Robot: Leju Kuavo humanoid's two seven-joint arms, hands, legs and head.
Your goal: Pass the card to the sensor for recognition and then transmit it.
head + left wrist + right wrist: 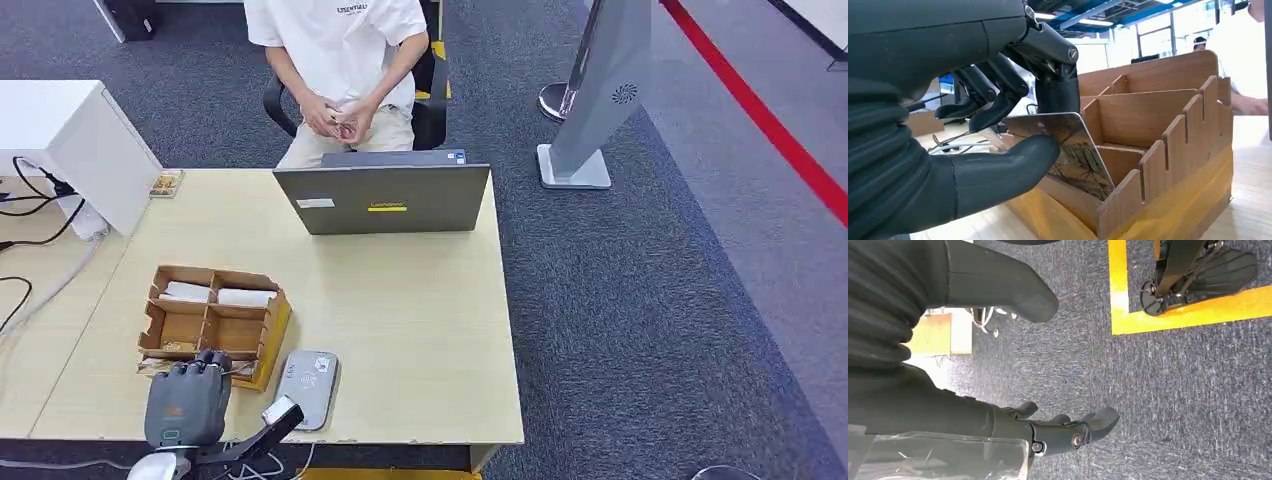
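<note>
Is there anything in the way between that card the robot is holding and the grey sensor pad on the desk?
Nothing visible. The left hand pinches the card at the wooden organizer's near edge; the sensor lies right beside it, with bare table between.

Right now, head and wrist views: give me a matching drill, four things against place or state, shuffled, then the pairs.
Things:
1. card
2. laptop
3. sensor
4. right hand

Place or state:
A. flat on the table, beside the wooden box
B. pinched by the left hand over the box
C. hanging over grey carpet, holding nothing
D. at the table's far edge, in front of the seated person

Pairs: 1-B, 2-D, 3-A, 4-C
</note>
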